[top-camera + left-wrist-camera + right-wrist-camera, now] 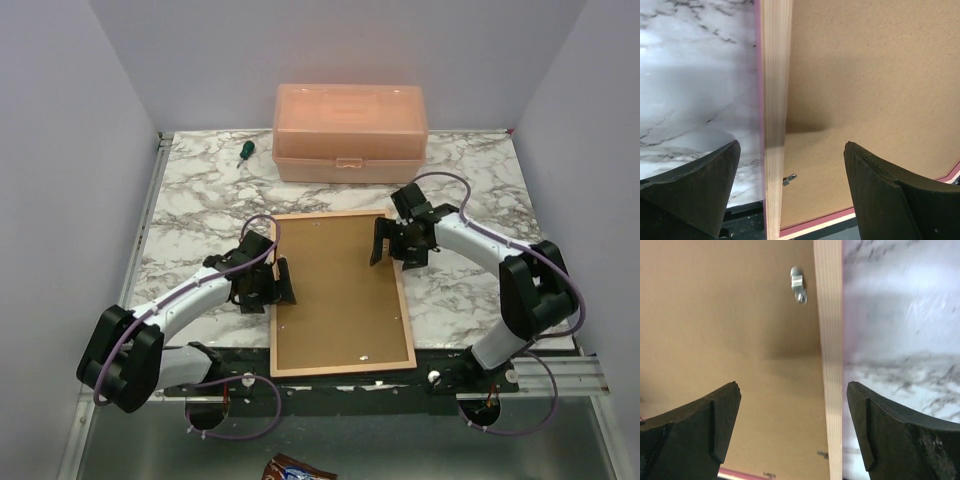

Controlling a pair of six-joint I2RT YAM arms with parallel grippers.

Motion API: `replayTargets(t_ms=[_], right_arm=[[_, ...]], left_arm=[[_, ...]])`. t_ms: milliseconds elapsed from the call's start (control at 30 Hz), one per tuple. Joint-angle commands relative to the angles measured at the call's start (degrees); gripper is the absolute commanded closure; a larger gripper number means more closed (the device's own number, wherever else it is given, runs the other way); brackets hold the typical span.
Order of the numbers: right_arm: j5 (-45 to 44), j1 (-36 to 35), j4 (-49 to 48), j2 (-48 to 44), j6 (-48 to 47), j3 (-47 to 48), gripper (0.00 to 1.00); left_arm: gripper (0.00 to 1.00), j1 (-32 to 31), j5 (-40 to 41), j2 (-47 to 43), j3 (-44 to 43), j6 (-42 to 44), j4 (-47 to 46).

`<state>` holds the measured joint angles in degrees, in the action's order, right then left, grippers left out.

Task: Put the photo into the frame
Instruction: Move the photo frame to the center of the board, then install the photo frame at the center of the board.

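The frame [272,310] lies face down on the marble table, pale wood back up, pink showing at its edges. The brown backing board [340,290] fills it. The photo is not in view. My left gripper [281,283] is open and straddles the frame's left rail [774,100], one finger over the table and the other over the board [870,90]. My right gripper [384,243] is open and straddles the right rail [831,365], with the board [730,315] to its left. Neither gripper holds anything.
A translucent orange plastic box [350,130] stands at the back of the table. A green-handled screwdriver [243,151] lies to its left. Small metal retaining tabs [798,284] sit on the board near the rails; one also shows in the left wrist view [789,178]. A snack packet [295,468] lies below the table's front edge.
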<state>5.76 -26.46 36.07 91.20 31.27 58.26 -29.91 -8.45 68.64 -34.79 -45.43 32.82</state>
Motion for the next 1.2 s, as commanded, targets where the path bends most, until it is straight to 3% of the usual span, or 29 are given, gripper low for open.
replayTargets(t_ms=[0, 300, 400, 567, 667, 833, 1000, 1100, 1167], right_arm=[[-3.9, 2.13, -2.15, 5.68, -2.64, 4.69, 0.05], [-8.21, 5.21, -3.91, 14.2, -5.02, 11.06, 0.09], [-6.87, 6.04, -4.79, 15.19, -5.4, 11.85, 0.15], [-6.2, 6.07, -4.9, 16.28, -5.62, 12.76, 0.32], [-6.2, 6.07, -4.78, 16.22, -5.81, 12.14, 0.34], [-6.62, 6.09, -5.29, 15.34, -5.98, 10.1, 0.5], [-8.43, 6.07, -5.75, 15.48, -6.04, 9.29, 0.82], [-8.64, 6.07, -5.61, 15.54, -5.84, 9.33, 0.96], [-8.41, 6.07, -5.66, 15.21, -5.82, 9.06, 0.99]], left_arm=[[0.15, 1.16, -3.81, 3.05, -2.31, 3.15, -3.87], [0.19, 1.46, -3.77, 5.44, -2.5, 3.43, -4.83], [0.2, 1.43, -3.6, 5.78, -2.4, 3.51, -4.74], [0.2, 1.43, -3.77, 6.4, -2.31, 3.77, -5.05], [0.2, 1.44, -3.77, 6.79, -2.31, 3.86, -5.04], [0.2, 1.43, -3.68, 7.0, -2.39, 3.86, -5.13], [0.2, 1.43, -3.68, 7.04, -2.7, 3.95, -5.22], [0.2, 1.46, -3.83, 6.7, -2.76, 3.95, -5.15], [0.2, 1.38, -3.85, 6.35, -2.83, 3.95, -4.89]])
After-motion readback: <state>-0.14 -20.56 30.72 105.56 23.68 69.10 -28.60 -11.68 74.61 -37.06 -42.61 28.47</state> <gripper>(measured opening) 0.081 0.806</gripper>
